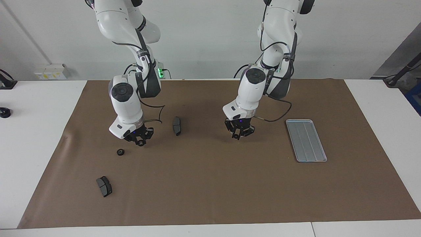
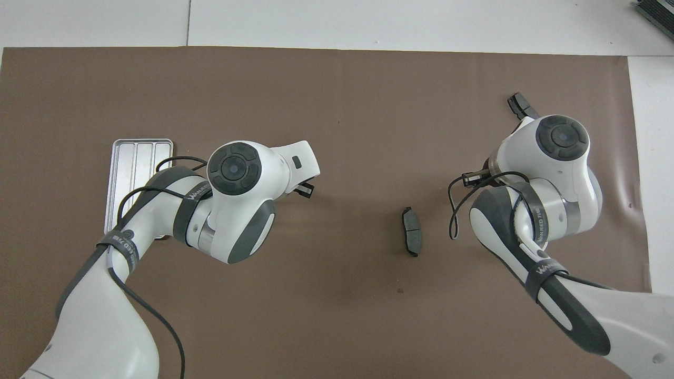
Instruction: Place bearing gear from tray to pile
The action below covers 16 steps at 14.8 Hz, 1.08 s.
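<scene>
Two arm sleeves (image 2: 543, 270) read "WANUEED".
</scene>
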### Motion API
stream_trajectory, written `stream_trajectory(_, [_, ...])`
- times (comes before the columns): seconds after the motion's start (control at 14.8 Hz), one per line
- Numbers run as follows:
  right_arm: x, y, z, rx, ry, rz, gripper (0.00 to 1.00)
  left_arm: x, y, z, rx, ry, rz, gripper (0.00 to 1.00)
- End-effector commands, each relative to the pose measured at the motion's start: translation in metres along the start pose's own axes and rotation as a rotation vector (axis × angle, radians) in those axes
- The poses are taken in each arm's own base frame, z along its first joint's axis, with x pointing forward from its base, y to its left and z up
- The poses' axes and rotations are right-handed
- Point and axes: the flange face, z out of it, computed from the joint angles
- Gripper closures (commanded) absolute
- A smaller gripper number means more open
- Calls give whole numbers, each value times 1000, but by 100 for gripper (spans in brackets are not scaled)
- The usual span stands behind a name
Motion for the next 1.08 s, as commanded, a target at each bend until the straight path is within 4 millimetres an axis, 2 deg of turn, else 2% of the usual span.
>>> stream_trajectory(0.0, [-26,-1,11,23,17,-13,97,10,13,4,4,23,14,100])
stream_trajectory(0.07, [-25,1,11,24,25,-10,94,9,22,6,-1,36,27,100])
stream_trajectory(0.14, [-25,2,12,25,25,-7,77,7,32,7,-3,40,42,77])
stream_trajectory(0.2, [-25,1,15,27,25,-1,39,7,34,7,-4,38,45,1])
stream_trajectory(0.27, [-25,1,15,36,29,9,0,8,32,5,-2,37,44,0])
stream_trajectory(0.41, [-21,1,10,56,38,28,0,7,30,-2,0,26,39,0])
stream_trajectory(0.47, [-13,-1,-1,56,55,27,0,7,22,-9,6,15,30,0])
stream_trajectory(0.54, [-7,-3,-14,55,81,31,0,7,16,-28,9,18,22,0])
stream_trajectory(0.61, [-1,-9,-27,56,104,43,0,6,0,-40,14,13,3,0])
stream_trajectory(0.74, [13,-38,-53,61,110,77,0,3,-35,-65,25,-3,-32,0])
stream_trajectory(0.88, [24,-82,-84,72,126,125,0,-3,-77,-90,36,-17,-51,0])
stream_trajectory(1.01, [34,-127,-93,88,132,159,0,-15,-120,-114,46,-53,-117,0])
